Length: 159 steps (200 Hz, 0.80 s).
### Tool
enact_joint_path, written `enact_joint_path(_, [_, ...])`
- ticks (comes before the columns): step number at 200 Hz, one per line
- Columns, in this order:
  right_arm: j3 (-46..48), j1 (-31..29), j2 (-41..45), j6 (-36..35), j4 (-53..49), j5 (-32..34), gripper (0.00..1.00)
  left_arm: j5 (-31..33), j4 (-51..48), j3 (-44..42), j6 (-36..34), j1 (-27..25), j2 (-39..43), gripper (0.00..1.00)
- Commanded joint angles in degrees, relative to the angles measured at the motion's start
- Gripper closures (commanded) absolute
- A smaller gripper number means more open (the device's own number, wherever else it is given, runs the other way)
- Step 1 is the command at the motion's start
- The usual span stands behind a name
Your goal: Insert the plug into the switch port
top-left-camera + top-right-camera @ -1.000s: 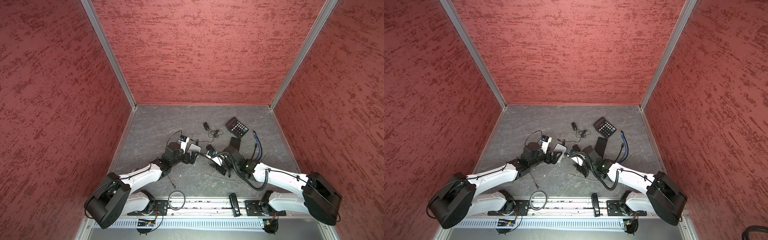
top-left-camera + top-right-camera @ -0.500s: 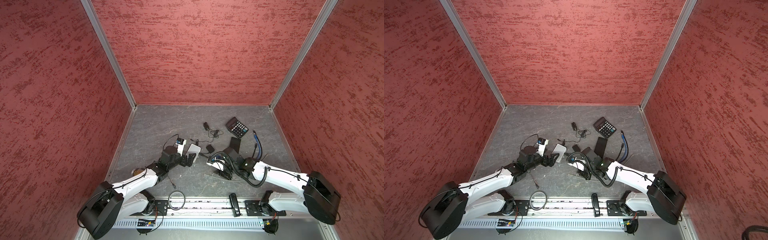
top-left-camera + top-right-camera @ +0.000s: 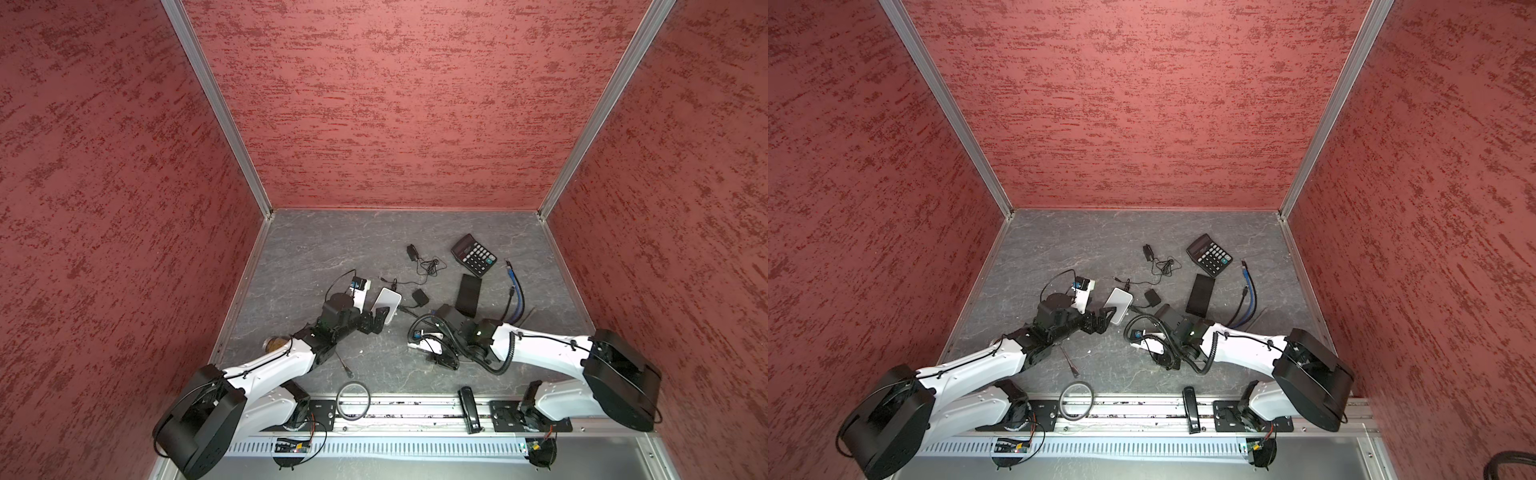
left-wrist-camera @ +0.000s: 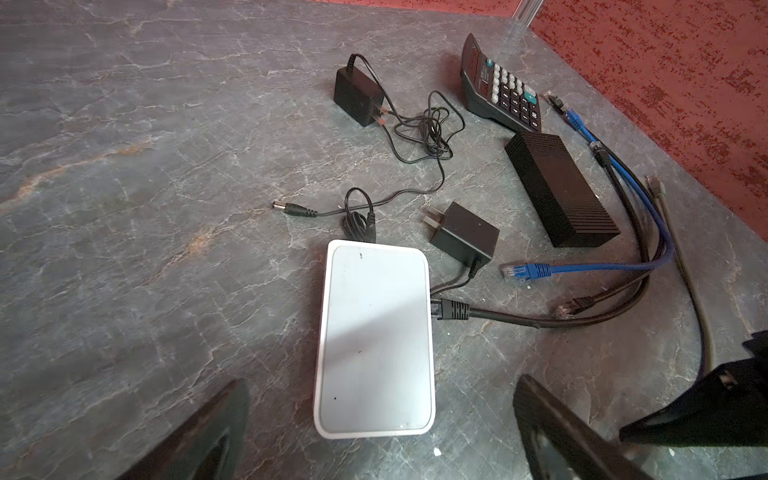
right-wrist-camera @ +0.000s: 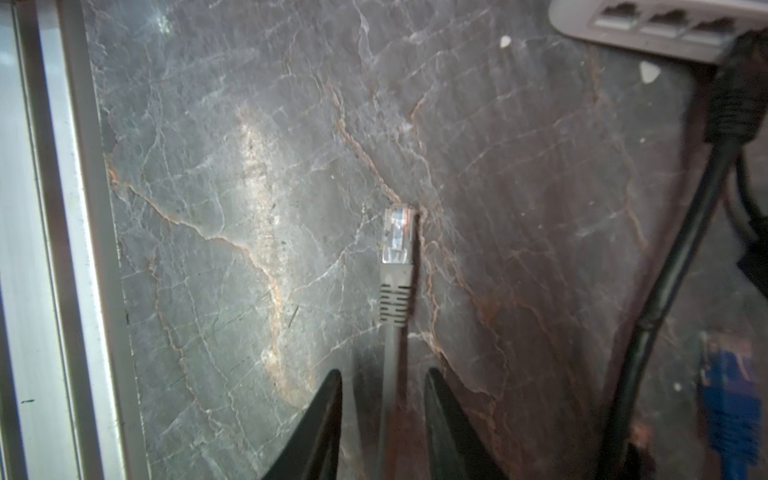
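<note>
Between the fingertips of the right gripper (image 5: 382, 372) runs a grey cable (image 5: 390, 345), with bare table (image 5: 249, 166) showing on each side of it. The jaws stand partly apart, astride the cable and not pinching it, so far as the dim wrist view lets me judge. Just beyond the tips the cable ends in the plug (image 5: 397, 241). It lies on the table, its long axis carrying straight on from the gripper and its contact end pointing away. That axis runs alongside the rail (image 5: 54, 249).

Farther out, and off to the side away from the rail, sits the switch (image 5: 648, 20). Its free ports (image 5: 615, 18) face back toward this arm, and a black lead (image 5: 731, 104) already fills the port beside them. So the plug does not aim at the ports. Judged from here, it must be gripped, lifted, swung away from the rail and squared to the port face. The right arm is plainly the nearer one.

Farthest, at the switch's end toward the left arm, the left gripper (image 4: 380, 380) is spread wide, a finger on either side, grasping nothing.
</note>
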State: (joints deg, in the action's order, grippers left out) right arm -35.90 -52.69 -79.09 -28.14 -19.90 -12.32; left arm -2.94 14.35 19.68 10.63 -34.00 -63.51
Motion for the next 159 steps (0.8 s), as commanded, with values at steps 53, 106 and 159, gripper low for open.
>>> enact_joint_path(53, [-0.11, -0.58, -0.37, -2.56, 5.89, 0.6, 0.65, -0.31, -0.02, -0.65, -1.01, 0.78, 0.93, 0.0])
enact_joint_path(106, [-1.57, -0.66, -2.27, -3.98, 5.2, -0.6, 0.64, -0.75, 0.08, -0.82, -1.23, 0.99, 0.88, 0.0])
enact_joint_path(159, [-3.09, -0.73, -3.88, -4.27, 4.6, -0.88, 0.64, -0.74, 0.75, -1.68, -1.01, 1.13, 0.84, 0.0])
